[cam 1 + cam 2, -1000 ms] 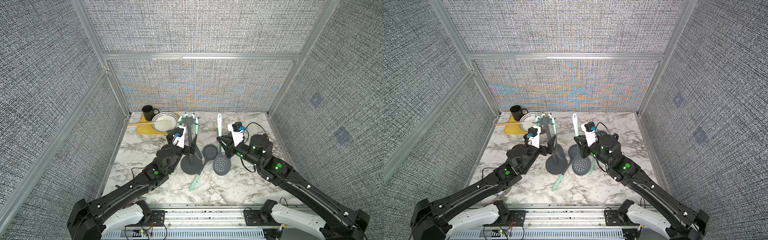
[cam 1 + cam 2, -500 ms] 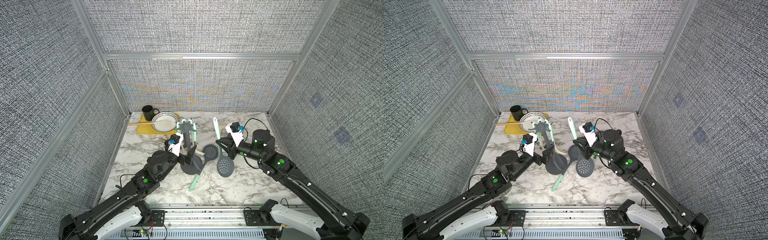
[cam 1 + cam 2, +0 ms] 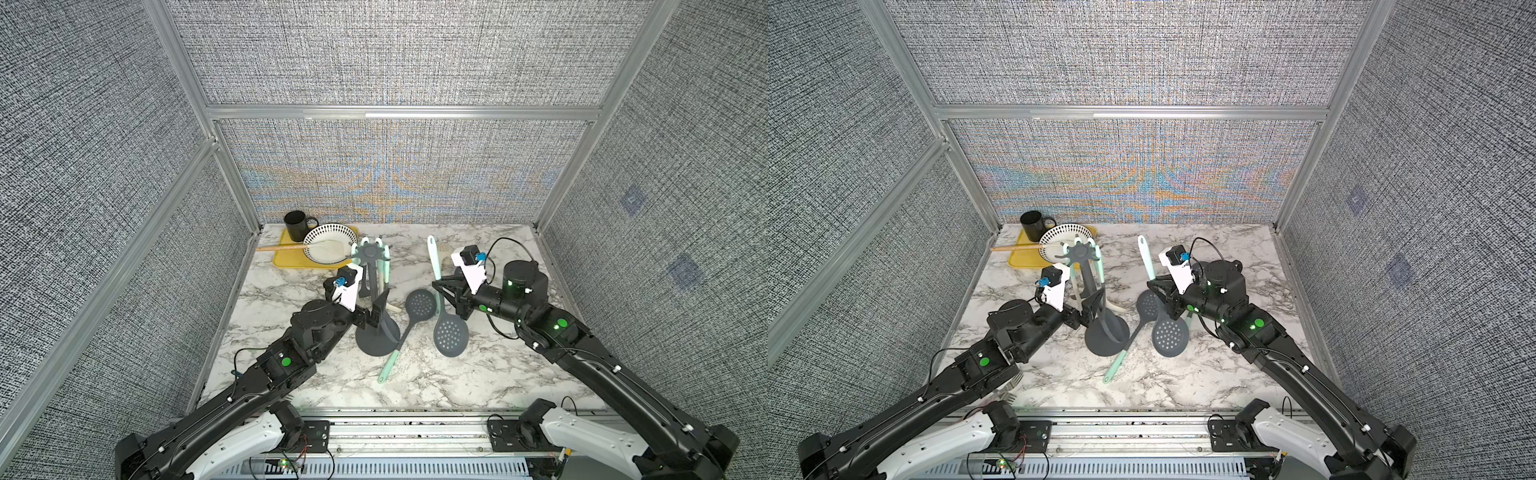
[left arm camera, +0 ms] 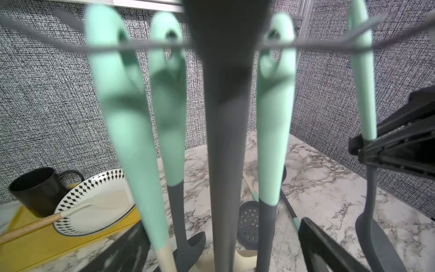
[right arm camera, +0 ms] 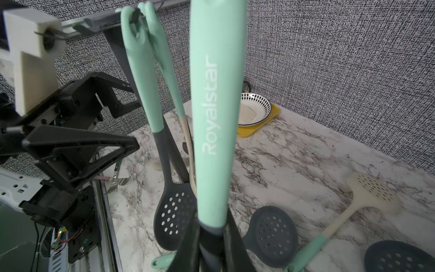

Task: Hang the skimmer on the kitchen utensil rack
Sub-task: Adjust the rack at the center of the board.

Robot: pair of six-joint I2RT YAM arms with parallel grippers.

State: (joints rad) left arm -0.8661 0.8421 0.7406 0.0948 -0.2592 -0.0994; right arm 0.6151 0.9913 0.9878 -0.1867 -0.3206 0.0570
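Marble table (image 3: 478, 374) between grey fabric walls carries the kitchen utensil rack (image 3: 371, 252). Your left tool (image 3: 376, 311) stands with its jaws apart on either side of the pole, high up below the hooks, probably to steady it against tipping. Your right tool (image 3: 444, 296) is clamped on the skimmer (image 3: 451, 336) at the neck, where mint handle meets grey, which leaves the handle's far end free for a hook. The skimmer sits near the rack on your right side, apart from it. Its long axis is close to upright, with the handle end up and leaning toward the back wall and the perforated head down.
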